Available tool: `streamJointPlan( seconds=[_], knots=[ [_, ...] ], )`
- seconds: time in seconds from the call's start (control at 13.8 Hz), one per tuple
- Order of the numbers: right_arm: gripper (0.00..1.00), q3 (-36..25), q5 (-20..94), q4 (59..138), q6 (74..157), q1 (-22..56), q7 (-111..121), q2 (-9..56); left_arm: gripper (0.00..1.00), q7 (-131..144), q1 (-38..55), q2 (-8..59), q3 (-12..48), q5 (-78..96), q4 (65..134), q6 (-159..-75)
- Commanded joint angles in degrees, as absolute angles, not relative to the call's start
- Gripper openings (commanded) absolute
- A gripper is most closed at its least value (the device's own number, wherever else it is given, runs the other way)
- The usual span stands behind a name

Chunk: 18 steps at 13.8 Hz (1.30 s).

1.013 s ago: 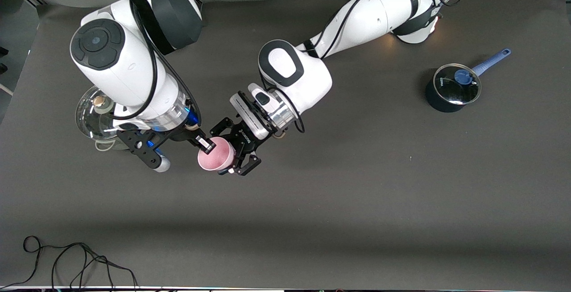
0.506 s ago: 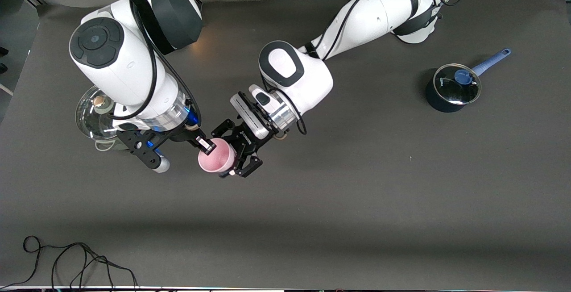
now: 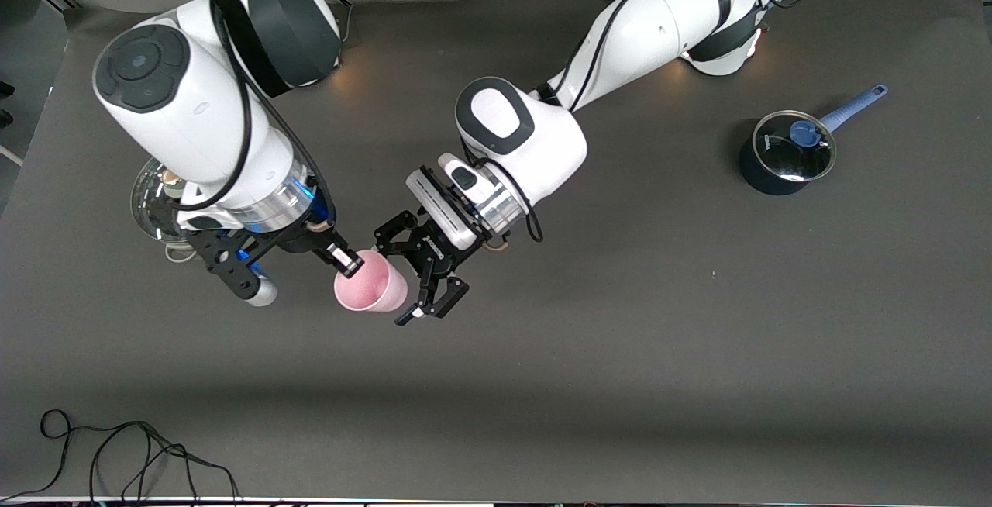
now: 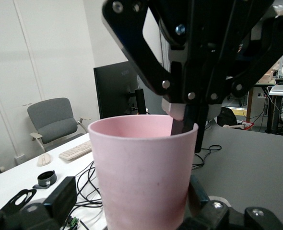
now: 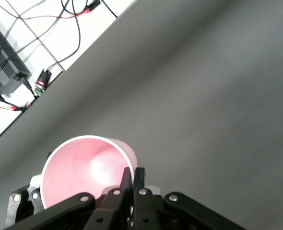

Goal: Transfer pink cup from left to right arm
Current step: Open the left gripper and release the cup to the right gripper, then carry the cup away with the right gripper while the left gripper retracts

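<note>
We see the small pale-pink smooth plastic tumbler (image 3: 370, 284) tilted in mid-air over the surface, its rim pinched by the right pincer (image 3: 346, 260).

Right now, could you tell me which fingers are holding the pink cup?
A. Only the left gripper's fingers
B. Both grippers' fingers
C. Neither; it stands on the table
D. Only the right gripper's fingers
D: the right gripper has its fingers pinched on the rim of the cup, while the left gripper stands open beside it with its fingers spread clear of the cup's wall.
</note>
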State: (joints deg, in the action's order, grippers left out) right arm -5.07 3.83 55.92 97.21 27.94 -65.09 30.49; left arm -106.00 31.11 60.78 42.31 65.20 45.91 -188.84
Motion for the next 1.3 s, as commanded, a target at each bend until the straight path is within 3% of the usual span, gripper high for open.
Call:
streamJointPlan(
  seconds=[0.0,0.29,0.58,1.23],
  knots=[
    [0.00,-5.9,1.4,54.6,96.9,25.8,-61.4,31.1,1.00,-104.1,28.2,59.3,40.4,63.3,47.0,-187.9],
    [0.00,-5.9,0.6,54.6,98.9,22.2,-59.3,30.7,1.00,-104.2,18.9,55.7,40.4,58.8,57.1,-177.9],
    [0.00,-5.9,0.5,54.9,98.8,17.4,-53.9,30.3,1.00,-104.2,4.4,51.8,40.4,51.3,66.0,-156.1],
    [0.00,-6.2,1.2,59.2,94.4,-1.3,-6.9,28.3,1.00,-96.0,-18.5,47.3,40.6,27.2,66.4,-105.7]
  ],
)
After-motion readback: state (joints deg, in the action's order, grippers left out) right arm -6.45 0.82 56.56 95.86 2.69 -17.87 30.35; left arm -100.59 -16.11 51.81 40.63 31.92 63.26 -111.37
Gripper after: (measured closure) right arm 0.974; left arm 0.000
